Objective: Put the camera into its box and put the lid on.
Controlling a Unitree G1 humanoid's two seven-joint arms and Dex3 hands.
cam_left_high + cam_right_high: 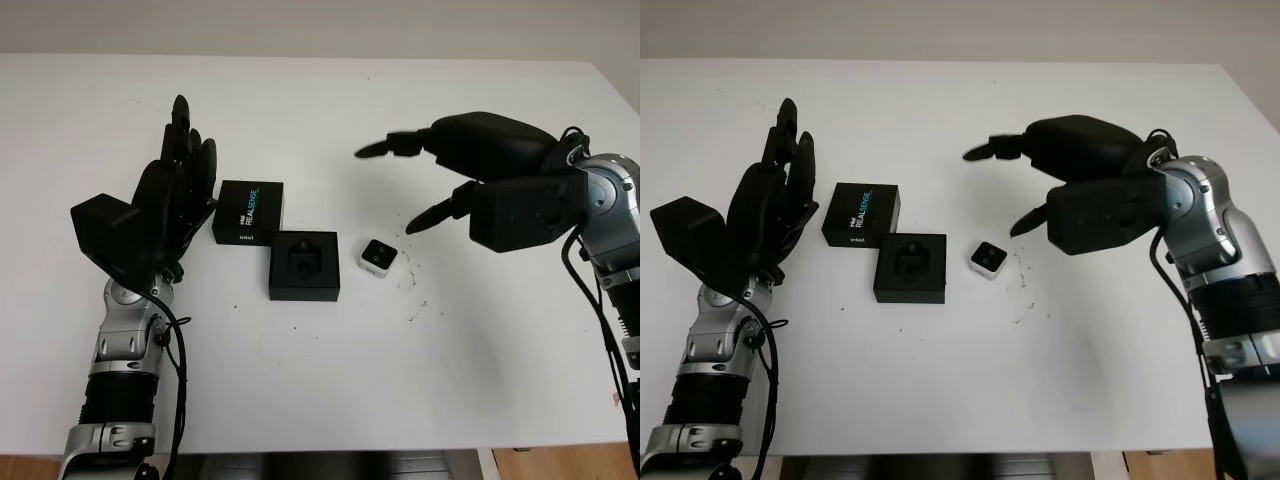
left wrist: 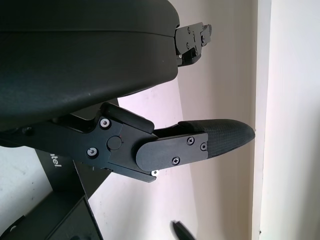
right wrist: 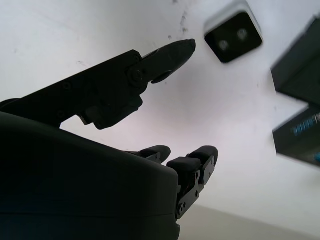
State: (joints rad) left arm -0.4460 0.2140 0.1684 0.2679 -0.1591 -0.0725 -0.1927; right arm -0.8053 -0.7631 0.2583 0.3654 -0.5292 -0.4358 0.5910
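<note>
So the little white camera (image 1: pixel 378 257) sits on the white table (image 1: pixel 300 380), just right of the open black box (image 1: pixel 304 265). The lid (image 1: pixel 248 212), with RealSense printed on it, lies flat just far-left of the box, touching its corner. The right hand (image 1: pixel 470 165) hovers right of the camera, fingers spread and holding nothing. The left hand (image 1: pixel 165 205) is up left of the lid, fingers straight and close together, empty too.

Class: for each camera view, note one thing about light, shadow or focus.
Left eye view: even light, soft shadows beside the open box and camera. Right wrist view: the right robot hand is a dark silhouette against the bright table; the camera's edges are smeared. Left wrist view: the left robot hand is dark against a pale background.
</note>
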